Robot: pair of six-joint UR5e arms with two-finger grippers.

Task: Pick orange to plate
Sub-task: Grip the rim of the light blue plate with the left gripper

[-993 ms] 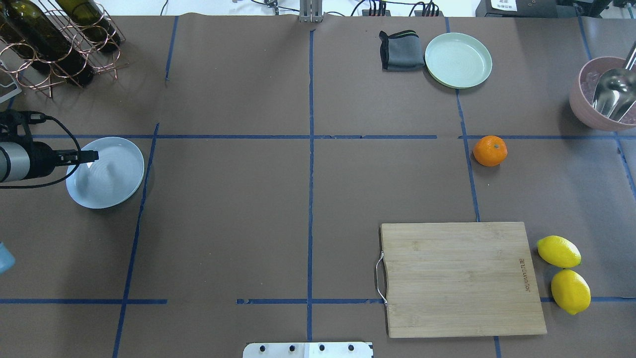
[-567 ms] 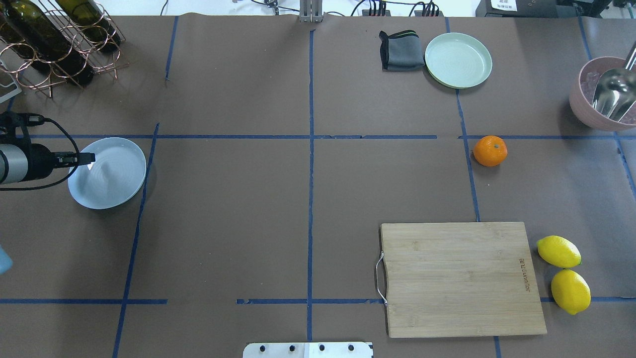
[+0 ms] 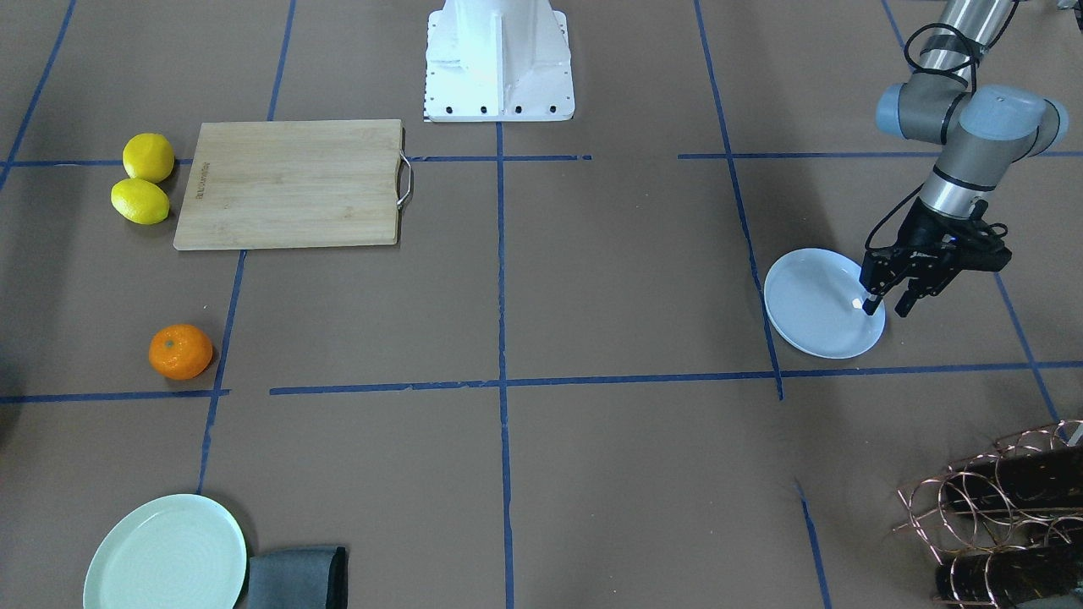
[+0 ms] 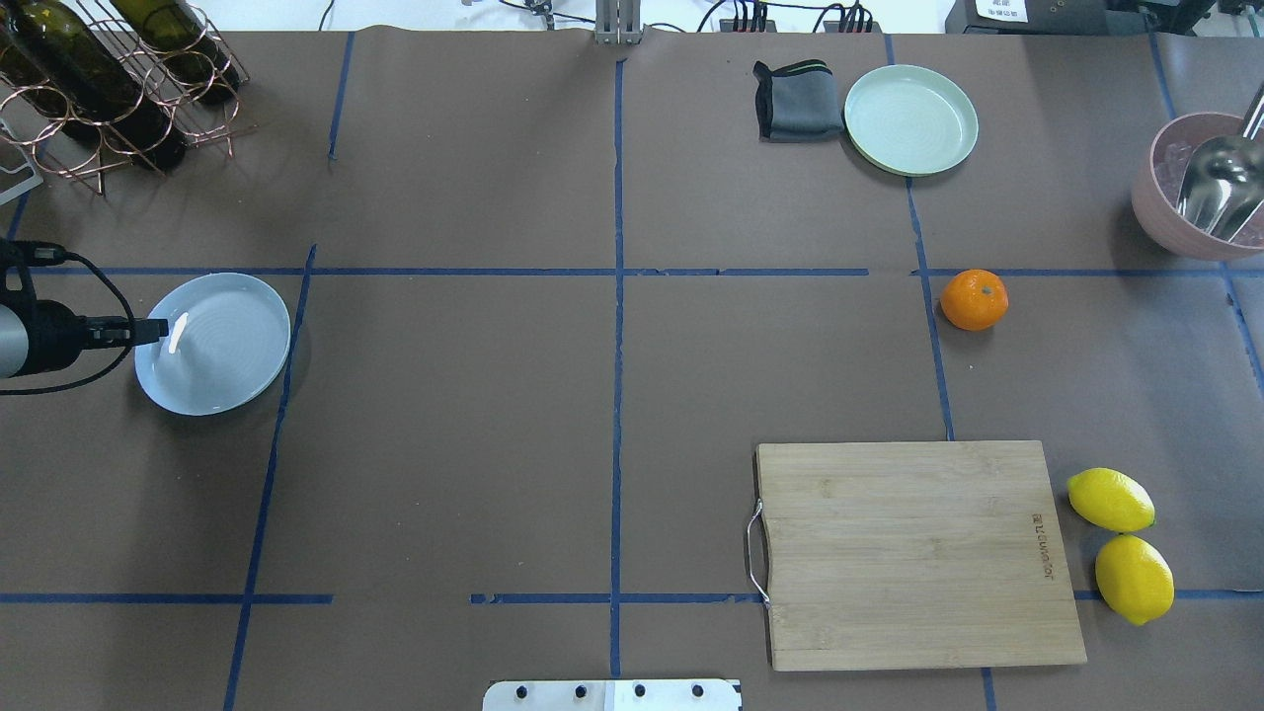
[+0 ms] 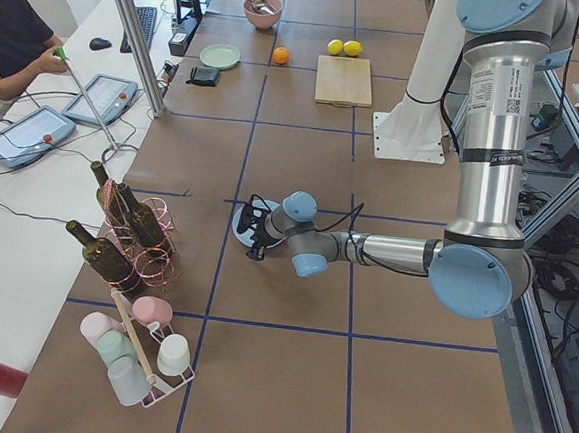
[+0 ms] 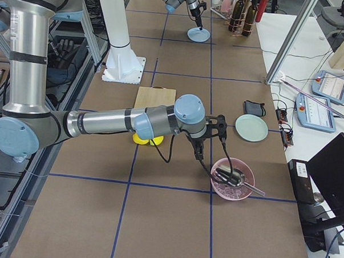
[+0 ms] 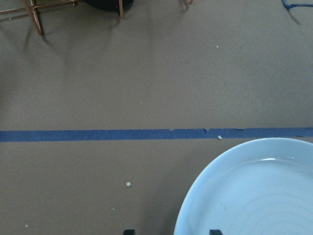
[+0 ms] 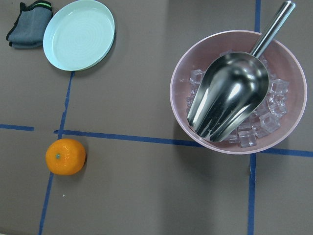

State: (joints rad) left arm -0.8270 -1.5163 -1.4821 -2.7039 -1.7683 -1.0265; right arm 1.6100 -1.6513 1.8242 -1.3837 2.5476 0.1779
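Note:
The orange (image 4: 974,299) sits on the brown table at the right, by a blue tape line, also visible in the right wrist view (image 8: 65,156); nothing touches it. The pale bluish-white plate (image 4: 227,346) lies flat at the far left. My left gripper (image 4: 158,329) is open at the plate's left rim. In the front-facing view the gripper (image 3: 886,304) has one finger over the plate (image 3: 812,309) and one outside it. My right gripper (image 6: 198,150) shows only in the exterior right view, hanging beside the pink bowl; it is open.
A mint-green plate (image 4: 910,119) and a grey cloth (image 4: 798,99) lie at the back right. A pink bowl (image 4: 1150,212) of ice with a metal scoop sits at the right edge. A cutting board (image 4: 918,553) and two lemons (image 4: 1111,500) are front right; a bottle rack (image 4: 118,89) is back left.
My left gripper has drawn back to the left, from over the plate's inside to its left rim. The plate has shifted very slightly to the right. The orange has not moved.

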